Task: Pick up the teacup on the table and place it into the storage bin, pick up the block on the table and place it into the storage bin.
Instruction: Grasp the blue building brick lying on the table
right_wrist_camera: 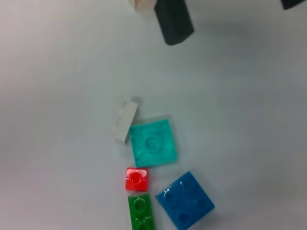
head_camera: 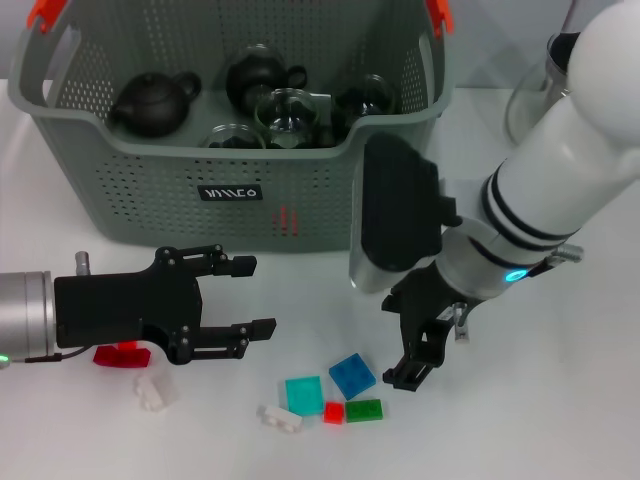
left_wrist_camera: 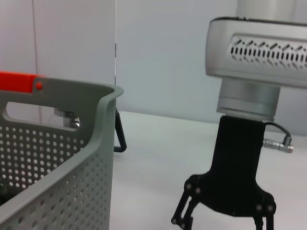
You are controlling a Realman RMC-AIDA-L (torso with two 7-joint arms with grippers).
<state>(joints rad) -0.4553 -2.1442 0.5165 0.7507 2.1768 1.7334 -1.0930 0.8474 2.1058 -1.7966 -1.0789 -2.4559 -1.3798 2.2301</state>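
Blocks lie between our two grippers, and the right one hangs closest over them.

From the left, our black left gripper (head_camera: 245, 297) lies low and level over the white table (head_camera: 560, 420), fingers spread wide and holding nothing, with a flat red plastic block (head_camera: 122, 355) and a small white block (head_camera: 152, 390) just beneath its body. Behind stands the large grey perforated plastic storage bin (head_camera: 150, 200), dark teapots and glass teacups already inside. Rightward sit the square teal block (head_camera: 303, 393), the square blue studded block (head_camera: 352, 376), and small red and green ones. Our right gripper (head_camera: 425, 350) points steeply down just beside the blue block, fingers parted and empty, so we judge that arm the nearer.
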